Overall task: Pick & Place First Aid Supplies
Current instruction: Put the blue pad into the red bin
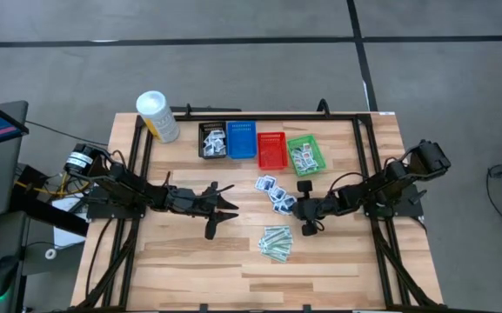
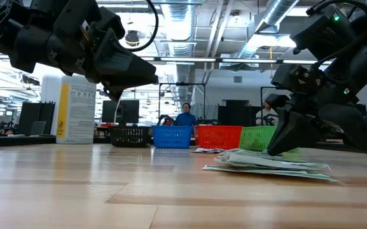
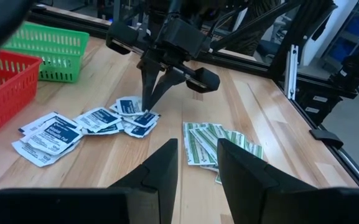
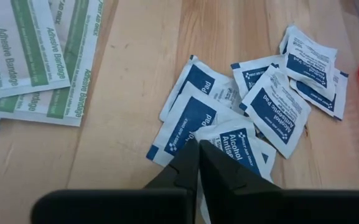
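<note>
The tabletop [image 1: 338, 261] carries a white tub [image 1: 157, 116] at its far left, then black [image 1: 212, 140], blue [image 1: 241, 139], red [image 1: 271, 149] and green [image 1: 305, 155] baskets in a row. Near the green one lie blue-print packets [image 4: 272, 102]; pale-green strips [image 1: 277, 243] lie closer in. The right tool [image 1: 304, 211] is pinched shut on a packet [image 4: 238, 144] at the pile's edge. The left tool [image 1: 224, 209] hovers well apart, fingers narrowly parted, empty.

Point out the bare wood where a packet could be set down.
Bare: the near edge below the green bandage strips, and the left side in front of the white tub. Crowded: around the blue-print packets, where the right hand works, and the basket row.
</note>
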